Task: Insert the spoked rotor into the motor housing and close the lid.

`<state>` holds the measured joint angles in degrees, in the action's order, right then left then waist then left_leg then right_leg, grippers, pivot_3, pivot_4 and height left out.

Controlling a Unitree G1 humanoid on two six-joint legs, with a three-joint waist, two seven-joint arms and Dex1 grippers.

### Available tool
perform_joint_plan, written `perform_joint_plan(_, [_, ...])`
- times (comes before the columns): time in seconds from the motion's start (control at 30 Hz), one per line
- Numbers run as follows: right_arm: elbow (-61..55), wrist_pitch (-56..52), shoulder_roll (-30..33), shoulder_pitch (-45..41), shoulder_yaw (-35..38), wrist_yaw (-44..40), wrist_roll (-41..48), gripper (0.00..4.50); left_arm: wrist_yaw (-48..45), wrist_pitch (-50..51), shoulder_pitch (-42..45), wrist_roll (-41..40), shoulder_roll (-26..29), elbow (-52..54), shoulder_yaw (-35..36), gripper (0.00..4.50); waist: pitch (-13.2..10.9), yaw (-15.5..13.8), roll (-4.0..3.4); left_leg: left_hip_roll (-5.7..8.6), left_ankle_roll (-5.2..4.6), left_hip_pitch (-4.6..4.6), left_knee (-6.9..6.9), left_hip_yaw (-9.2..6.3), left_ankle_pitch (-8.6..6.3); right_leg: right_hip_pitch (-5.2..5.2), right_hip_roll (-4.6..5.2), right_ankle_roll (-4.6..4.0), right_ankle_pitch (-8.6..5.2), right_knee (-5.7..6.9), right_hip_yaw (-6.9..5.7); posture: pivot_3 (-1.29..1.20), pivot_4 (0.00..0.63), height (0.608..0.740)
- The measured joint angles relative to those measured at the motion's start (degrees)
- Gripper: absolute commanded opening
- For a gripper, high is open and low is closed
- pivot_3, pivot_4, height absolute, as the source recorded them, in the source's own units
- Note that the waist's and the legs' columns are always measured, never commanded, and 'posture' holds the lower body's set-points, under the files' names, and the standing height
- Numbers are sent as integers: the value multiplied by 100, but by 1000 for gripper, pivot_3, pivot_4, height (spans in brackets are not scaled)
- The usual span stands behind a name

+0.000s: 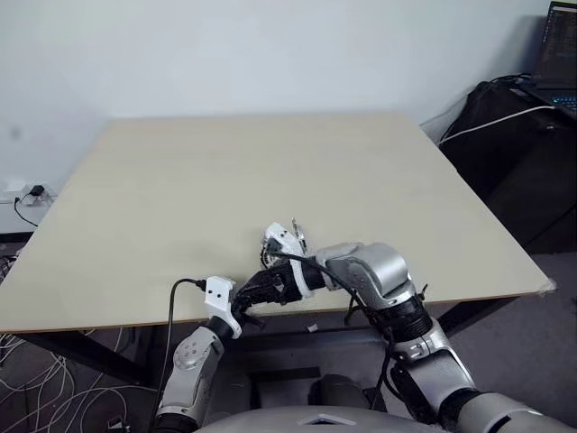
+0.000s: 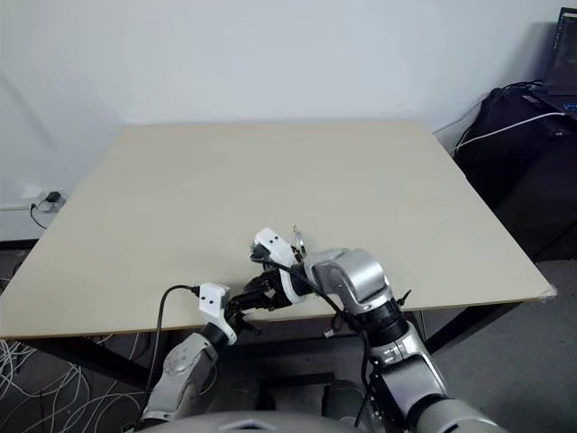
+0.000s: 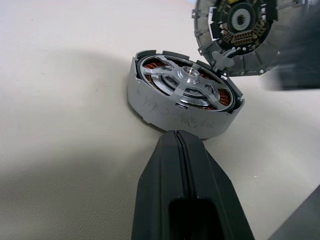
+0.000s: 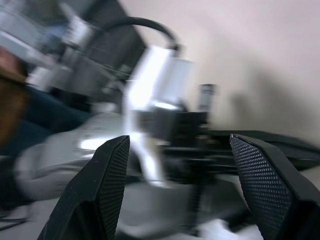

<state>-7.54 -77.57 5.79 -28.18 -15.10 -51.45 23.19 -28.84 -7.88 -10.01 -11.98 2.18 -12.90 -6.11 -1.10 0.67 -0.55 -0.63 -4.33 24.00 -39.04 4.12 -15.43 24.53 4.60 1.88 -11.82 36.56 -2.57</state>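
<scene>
1. The left jaws (image 3: pixel 186 165) are pressed together, fingers flat against each other, tips just short of the motor housing (image 3: pixel 165 112) on the counter (image 3: pixel 60 75).
2. The right jaws (image 4: pixel 182 165) stand wide apart with nothing between the two textured black fingers (image 4: pixel 107 185).
3. Inside the housing sits the spoked rotor (image 3: pixel 186 82), hub up, with copper windings showing between its spokes.
4. Just beyond the housing the lid (image 3: pixel 240 35) stands tilted, inner face toward the left jaws, its lower edge at the housing's far rim.
5. The left wrist view gives that close detail; the head views show both arms crowded together at the near edge of the counter.
</scene>
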Motion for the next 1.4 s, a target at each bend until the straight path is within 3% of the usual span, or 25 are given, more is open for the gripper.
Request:
perform_joint_plan(0.13, [-408,-275,-241,18,790,-98,891,3451,0,0,1,0,1,0,0,0,-1,0,0,0,-1,-1,1,-1,-1,0,1,2,0,-1,0,0,0,740])
perform_joint_plan(0.27, [-969,-67,-506,56,1385,325,1324,3451,0,1,-5,0,2,2,0,0,-1,0,-1,-1,0,0,7,-2,-1,1,2,3,0,-5,0,0,0,740])
perform_joint_plan(0.43, [-1698,1810,-586,265,1419,1690,445,3451,-12,6,-9,-8,14,2,-1,0,-2,1,-2,1,1,3,19,0,-1,1,1,11,1,-24,0,0,0,740])
perform_joint_plan(0.57, [-1685,3558,174,531,860,2738,-1141,3451,-73,12,-7,-13,23,2,-8,0,-1,-7,-2,8,-1,11,21,6,-2,-1,0,15,4,-45,1,0,0,740])
perform_joint_plan(0.67, [-1377,4296,919,876,470,3234,-2179,2839,-109,14,3,-17,33,2,-3,0,0,-2,0,9,-8,10,21,17,-4,-5,-2,15,5,-53,7,0,0,740])
perform_joint_plan(0.73, [-1039,4514,1247,1194,318,3441,-2652,2199,-119,15,-3,-16,37,2,-4,0,-1,-2,0,9,-11,10,21,21,-5,-5,-4,15,5,-54,10,0,0,740])
perform_joint_plan(0.97, [-616,4648,1824,1853,-3,3382,-3235,15,-121,22,-20,-16,77,11,-11,0,-5,-3,4,2,-16,-6,20,20,-6,-19,-12,40,-8,-54,10,0,0,740])
perform_joint_plan(1.4, [-145,4870,1102,1980,-86,3601,-3318,15,-127,104,-27,-20,139,27,-15,0,-7,-9,7,2,-23,-4,10,20,-10,-23,-12,29,7,-54,14,0,0,740])
